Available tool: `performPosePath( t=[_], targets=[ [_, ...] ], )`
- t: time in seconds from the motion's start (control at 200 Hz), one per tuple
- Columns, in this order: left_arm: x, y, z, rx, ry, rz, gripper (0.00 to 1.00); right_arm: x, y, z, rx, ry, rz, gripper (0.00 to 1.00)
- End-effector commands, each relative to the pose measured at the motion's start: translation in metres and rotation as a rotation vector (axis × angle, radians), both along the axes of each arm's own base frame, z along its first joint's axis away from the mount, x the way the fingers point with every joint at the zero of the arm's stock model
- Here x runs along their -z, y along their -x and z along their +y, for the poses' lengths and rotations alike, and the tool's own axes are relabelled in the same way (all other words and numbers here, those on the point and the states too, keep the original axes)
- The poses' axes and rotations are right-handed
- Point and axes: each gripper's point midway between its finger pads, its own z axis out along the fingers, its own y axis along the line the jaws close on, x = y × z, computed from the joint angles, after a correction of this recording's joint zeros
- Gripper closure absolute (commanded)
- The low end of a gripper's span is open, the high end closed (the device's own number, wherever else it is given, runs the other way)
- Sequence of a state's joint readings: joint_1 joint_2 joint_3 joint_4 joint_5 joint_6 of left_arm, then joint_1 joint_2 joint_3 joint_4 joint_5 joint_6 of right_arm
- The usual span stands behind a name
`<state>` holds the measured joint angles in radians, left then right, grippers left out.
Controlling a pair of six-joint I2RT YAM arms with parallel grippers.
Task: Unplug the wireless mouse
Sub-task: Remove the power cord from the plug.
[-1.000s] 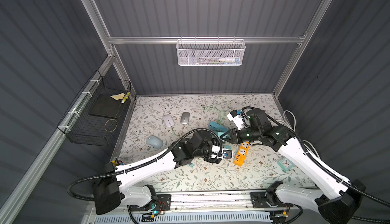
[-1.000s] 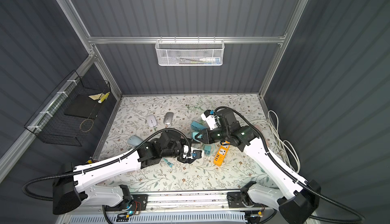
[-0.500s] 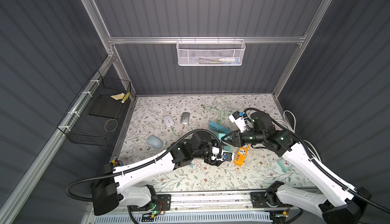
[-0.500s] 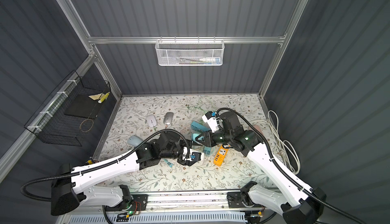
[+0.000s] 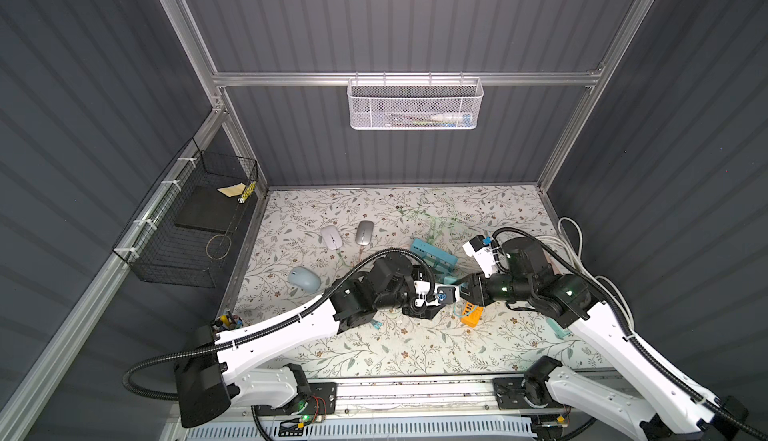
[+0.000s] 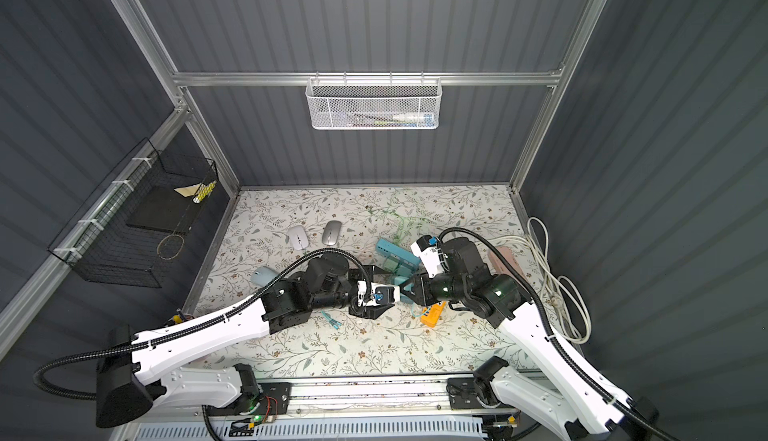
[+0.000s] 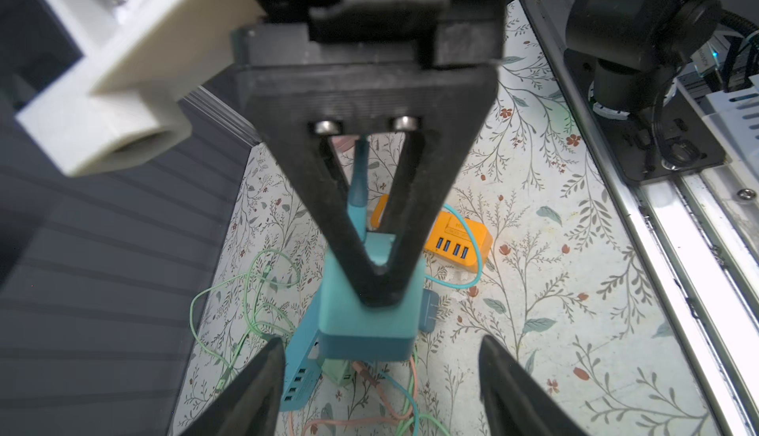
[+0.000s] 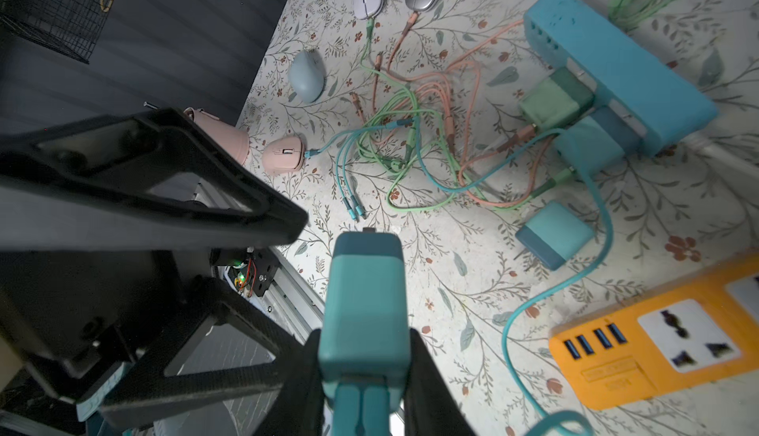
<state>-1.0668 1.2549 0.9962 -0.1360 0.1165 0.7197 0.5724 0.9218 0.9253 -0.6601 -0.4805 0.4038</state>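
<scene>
Left gripper (image 7: 380, 343) widened; charger (image 8: 364, 310) points lengthwise toward it

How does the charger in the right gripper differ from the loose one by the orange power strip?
The held charger is clamped in the right gripper; the loose charger is ungripped. The held charger hangs above the table; the loose charger lies on it. Both are two-tone teal.

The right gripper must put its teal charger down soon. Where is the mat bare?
Bare: the front of the mat, between the orange strip and the rail; also the back, behind the grey mice. Crowded: the middle, where cables tangle beside the blue strip.
</scene>
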Motion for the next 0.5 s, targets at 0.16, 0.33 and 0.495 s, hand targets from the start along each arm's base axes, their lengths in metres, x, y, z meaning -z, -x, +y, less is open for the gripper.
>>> performPosePath(
  t=[0.16, 0.33, 0.495],
  targets=[
    [-0.008, -0.012, -0.004, -0.047, 0.008, 0.008, 0.25, -0.022, 0.011, 0.022, -0.097, -0.147, 0.009, 0.97],
    [-0.003, -0.014, -0.005, -0.054, -0.009, 0.012, 0.29, -0.026, 0.011, 0.027, -0.111, -0.178, 0.020, 0.97],
    [-0.004, -0.014, -0.005, -0.050, -0.014, 0.015, 1.00, -0.023, 0.010, 0.025, -0.099, -0.163, 0.022, 0.96]
  ],
)
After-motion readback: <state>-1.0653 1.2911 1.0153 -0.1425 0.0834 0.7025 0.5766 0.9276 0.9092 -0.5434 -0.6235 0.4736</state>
